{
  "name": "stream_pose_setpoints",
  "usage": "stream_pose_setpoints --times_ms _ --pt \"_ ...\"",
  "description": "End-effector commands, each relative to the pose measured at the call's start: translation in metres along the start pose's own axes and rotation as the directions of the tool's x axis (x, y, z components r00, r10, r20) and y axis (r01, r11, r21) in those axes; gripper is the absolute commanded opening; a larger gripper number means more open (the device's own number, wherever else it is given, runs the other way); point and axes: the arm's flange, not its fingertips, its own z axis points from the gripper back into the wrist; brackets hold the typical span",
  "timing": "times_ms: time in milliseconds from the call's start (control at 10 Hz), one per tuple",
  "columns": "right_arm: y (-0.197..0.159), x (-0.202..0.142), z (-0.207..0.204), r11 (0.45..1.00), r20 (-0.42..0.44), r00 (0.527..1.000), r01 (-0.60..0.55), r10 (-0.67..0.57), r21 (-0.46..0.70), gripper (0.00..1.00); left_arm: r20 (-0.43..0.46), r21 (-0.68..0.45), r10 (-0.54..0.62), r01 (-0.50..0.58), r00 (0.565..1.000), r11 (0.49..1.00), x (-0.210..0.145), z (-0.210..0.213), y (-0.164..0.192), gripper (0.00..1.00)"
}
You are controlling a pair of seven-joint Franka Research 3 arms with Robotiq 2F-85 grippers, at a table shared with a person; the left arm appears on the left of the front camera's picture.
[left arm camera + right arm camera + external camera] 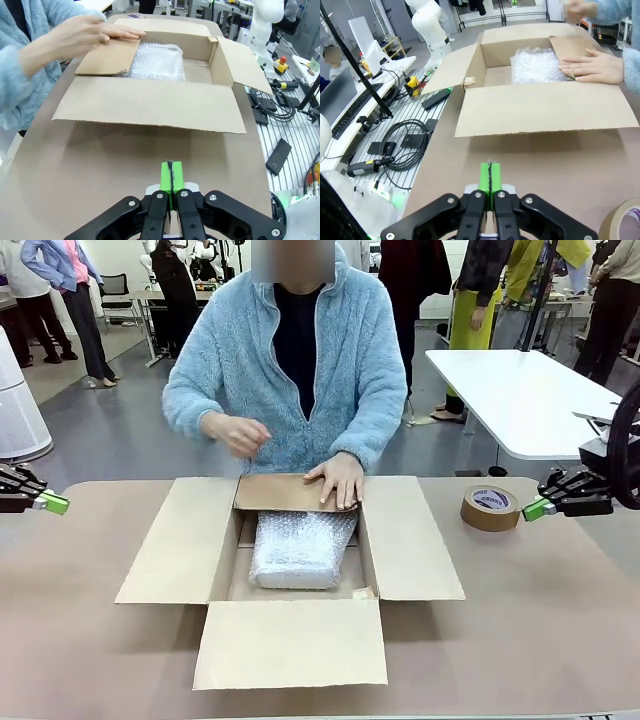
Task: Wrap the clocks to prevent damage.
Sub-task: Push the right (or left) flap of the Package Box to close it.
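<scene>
Beyond the brown desk (560,640) people stand about, and from the front the bubble-wrapped clocks (300,548) lie inside the open box (175,540) while a person's hand (338,480) presses its far flap. From the left wrist, the left fingers (171,175) are closed on nothing, well short of the box. From the right wrist, the right fingers (490,175) are closed and empty near the tape roll (620,222); a careless reach could knock it or bump the hand.
</scene>
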Motion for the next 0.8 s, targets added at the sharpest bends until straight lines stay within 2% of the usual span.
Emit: stream_pose_setpoints --times_ms 0,700 --pt "0.0002 0.0002 0.0002 1.0 0.0 1.0 -0.001 0.001 -0.002 0.01 0.004 -0.001 0.002 -0.002 1.0 1.0 -0.0004 0.0003 0.0 0.0" --pt "0.0002 0.0002 0.0002 1.0 0.0 1.0 -0.001 0.001 -0.002 0.01 0.004 -0.001 0.002 -0.002 1.0 1.0 -0.0004 0.0003 0.0 0.0"
